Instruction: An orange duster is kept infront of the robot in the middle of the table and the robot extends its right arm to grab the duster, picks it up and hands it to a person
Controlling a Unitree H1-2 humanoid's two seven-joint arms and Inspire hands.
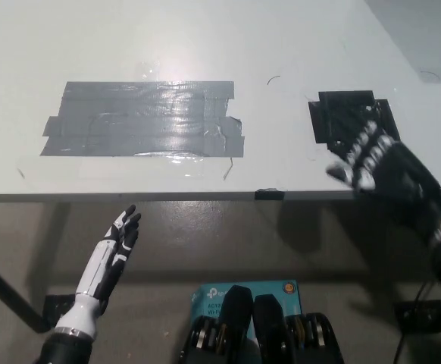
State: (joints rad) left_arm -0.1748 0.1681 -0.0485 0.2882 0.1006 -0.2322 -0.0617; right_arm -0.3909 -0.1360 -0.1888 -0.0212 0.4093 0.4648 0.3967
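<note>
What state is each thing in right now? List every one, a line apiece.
right hand: black, open, holds nothing, over the table's near right edge.
left hand: white, open, holds nothing, resting below the table edge.
table: white, no duster on it.
grey tape patch: stuck flat, shiny, bare.
black tape patch: stuck flat, partly covered by the right hand.
box: blue, on the floor, mostly hidden.

Glossy, wrinkled grey tape (143,119) shines on the smooth, matt white table (92,38); matt black tape (351,114) lies just beyond the hard-shelled black right hand (380,165).
</note>
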